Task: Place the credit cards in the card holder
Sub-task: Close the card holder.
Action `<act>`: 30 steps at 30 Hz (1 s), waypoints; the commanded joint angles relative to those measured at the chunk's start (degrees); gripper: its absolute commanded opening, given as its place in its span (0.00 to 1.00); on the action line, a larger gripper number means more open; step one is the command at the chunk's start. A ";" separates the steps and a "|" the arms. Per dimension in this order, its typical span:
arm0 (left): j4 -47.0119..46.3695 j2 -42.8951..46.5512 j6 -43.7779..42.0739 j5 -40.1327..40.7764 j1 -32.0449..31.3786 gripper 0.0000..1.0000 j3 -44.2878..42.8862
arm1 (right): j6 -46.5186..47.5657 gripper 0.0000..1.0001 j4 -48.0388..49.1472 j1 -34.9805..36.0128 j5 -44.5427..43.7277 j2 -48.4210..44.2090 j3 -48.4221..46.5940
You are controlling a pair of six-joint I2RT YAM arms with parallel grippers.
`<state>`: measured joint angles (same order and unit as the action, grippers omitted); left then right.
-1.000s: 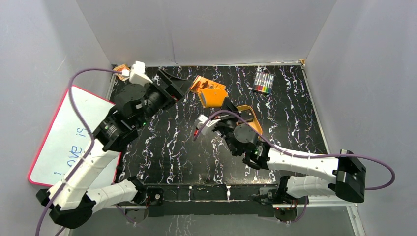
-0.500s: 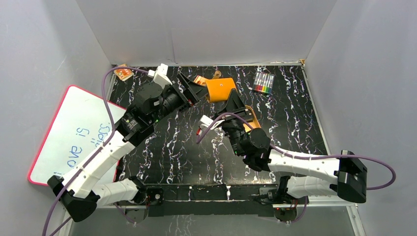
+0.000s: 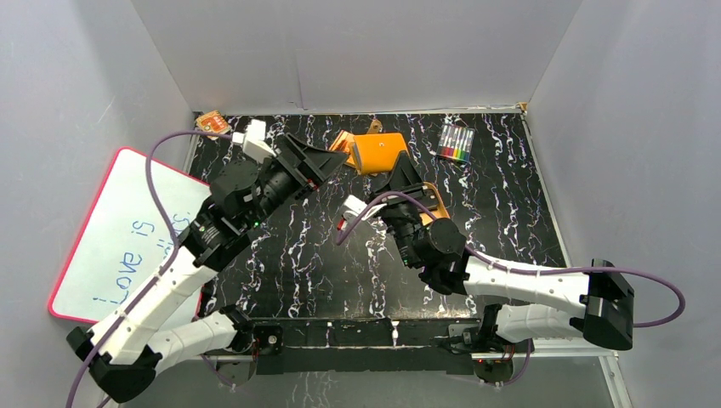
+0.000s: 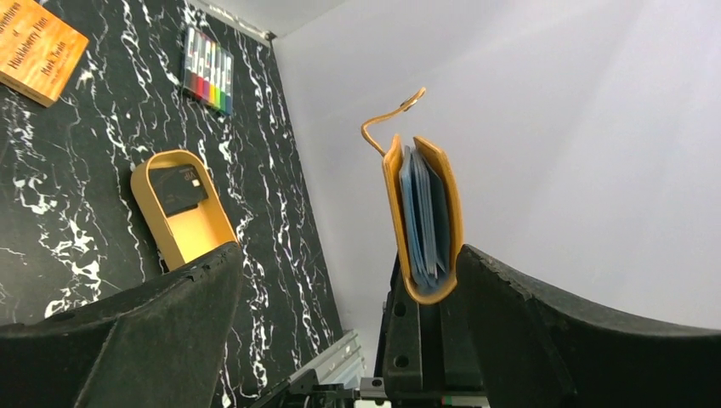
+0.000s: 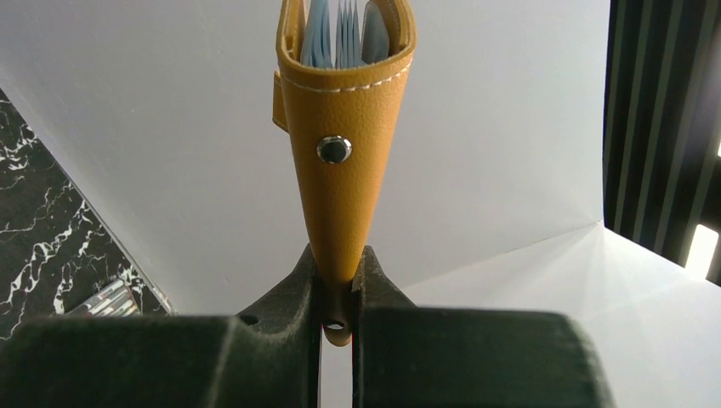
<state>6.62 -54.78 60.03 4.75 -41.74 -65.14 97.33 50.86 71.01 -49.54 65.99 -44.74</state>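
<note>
Pinching the orange card holder by its fold with closed jaws, the right gripper holds it upright above the surface, while the left gripper hangs beside it, jaws spread wide, and one black credit card lies in the tan oval tray.

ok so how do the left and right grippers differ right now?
The left gripper has its jaws wide open and holds nothing; the right gripper is shut on the card holder, pinching one edge. The left gripper only faces the card holder, which shows between its fingers; the right gripper carries it off the table. Shared: both are black two-finger grippers, close together at the far side.
</note>
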 commanded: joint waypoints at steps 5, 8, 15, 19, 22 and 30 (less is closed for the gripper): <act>-3.42 0.62 -0.45 -0.22 0.00 0.93 -0.62 | -3.90 0.00 -0.52 1.50 -1.91 2.74 -6.38; -5.16 -0.11 -0.95 -0.92 0.00 0.93 -1.12 | -4.20 0.00 -0.75 2.32 -2.37 4.34 -8.03; -6.34 -2.19 -1.14 -3.66 -0.01 0.91 -0.85 | -5.10 0.00 -1.11 3.31 -3.25 6.90 -10.25; -6.33 -1.08 -0.72 -2.51 -0.01 0.78 0.82 | -5.61 0.00 -1.12 3.50 -3.77 7.36 -10.70; -8.12 0.06 -0.85 -1.62 0.00 0.64 1.90 | -5.74 0.00 -1.12 3.60 -4.08 7.40 -10.89; -8.77 -0.21 -1.21 -1.93 0.05 0.44 2.96 | -7.03 0.00 -1.73 4.78 -5.26 7.86 -12.09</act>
<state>-0.19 -55.81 59.57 2.66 -41.74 -62.48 92.44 46.00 74.64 -53.46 74.17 -52.46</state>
